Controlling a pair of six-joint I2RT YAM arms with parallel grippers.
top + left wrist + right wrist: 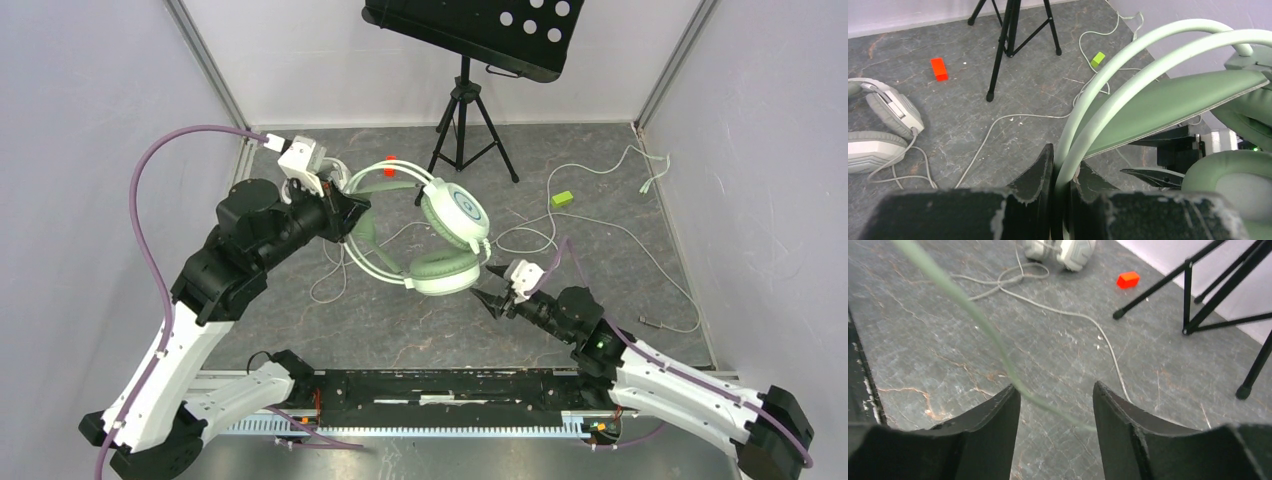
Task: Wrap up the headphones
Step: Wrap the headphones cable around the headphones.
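The mint-green headphones hang above the table, held by the headband. My left gripper is shut on the two thin headband hoops, and the left wrist view shows its jaws pinching them. Just below the lower earcup, my right gripper is open. Its thin pale green cable runs slack across the gap between the right gripper's fingers. The white-grey headphones lie on the table with their cable looped beside them; they also show far off in the right wrist view.
A black tripod carrying a music stand stands at the back centre. A small red block and a lime-green block lie on the grey floor. Pale cable trails over the right half. Walls close in three sides.
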